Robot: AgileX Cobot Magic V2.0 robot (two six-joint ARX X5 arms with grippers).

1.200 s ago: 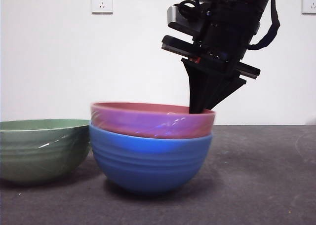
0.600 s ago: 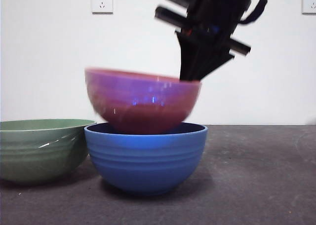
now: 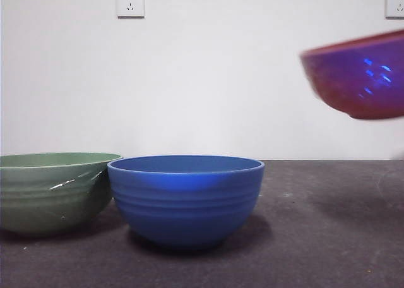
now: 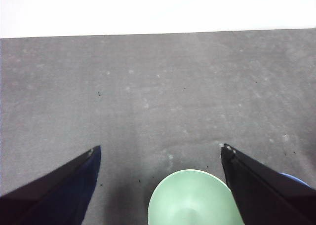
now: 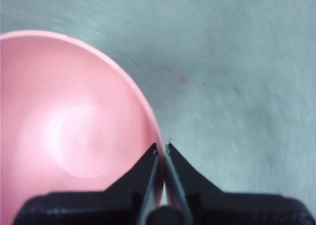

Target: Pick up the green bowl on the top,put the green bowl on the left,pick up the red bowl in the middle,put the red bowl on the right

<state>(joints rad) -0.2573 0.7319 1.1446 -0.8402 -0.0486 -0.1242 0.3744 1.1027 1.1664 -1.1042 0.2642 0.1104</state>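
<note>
A: Where's the red bowl (image 3: 360, 76) sitting right now?

B: It's hanging in the air, well up and to the right of the blue bowl (image 3: 186, 196), motion-blurred. The right tool (image 5: 161, 147) is pinching its rim, jaws nearly closed with one inside the wall and one outside. A rim grip suits it: the wall is thin and the bowl too wide to span.

A: Green bowl?

B: The green bowl (image 3: 53, 190) is resting on the worktop (image 3: 328, 237) just left of the blue bowl, rims about touching. Looks like that half is done.

A: Left tool?

B: The left tool (image 4: 160, 153) is hanging above the green bowl, jaws spread wide, gripping nothing. I'd say it's parked there to keep clear.

A: What's remaining?

B: Setting the red bowl down on the bare worktop right of the blue bowl, I'd judge.
</note>
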